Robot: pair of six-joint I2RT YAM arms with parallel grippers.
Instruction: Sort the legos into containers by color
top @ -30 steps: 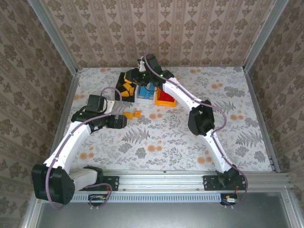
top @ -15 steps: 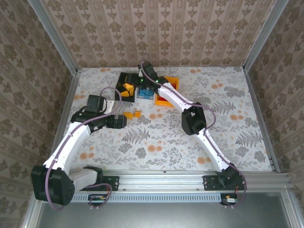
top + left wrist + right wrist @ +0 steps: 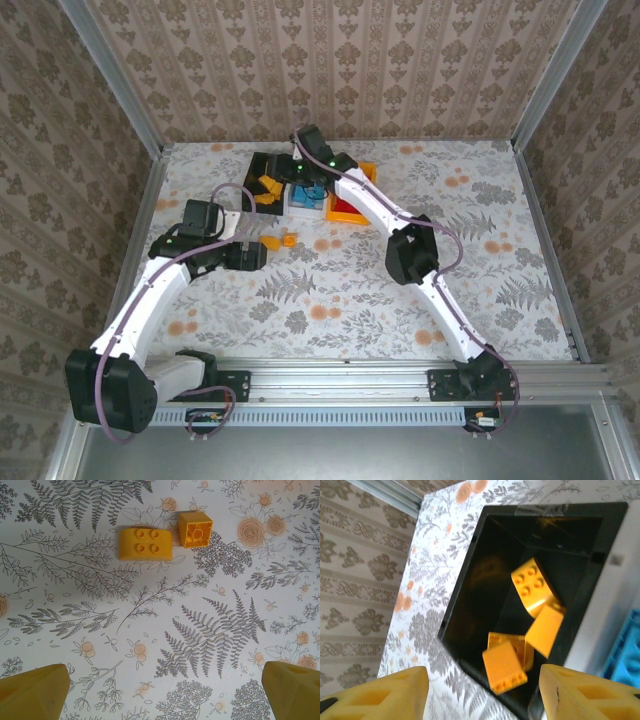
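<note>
Right claw point(image 3: 482, 692) shifted over black bin point(image 3: 465, 580) at bench far edge, parted, empty; yellow bricks point(image 3: 532, 585) inside. Left claw point(image 3: 165, 690) wide open above rounded brick point(image 3: 145, 543) and upturned brick point(image 3: 195, 529), mid-bench: likely light, rigid, slick. Pinch flat sides.

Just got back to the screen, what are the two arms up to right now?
The right gripper is open above the black bin, where several yellow bricks lie. One blurred brick may be mid-fall. The left gripper is open too, holding nothing, and hovers over two loose bricks on the table. The white bin and orange bin sit beside the black one.
</note>
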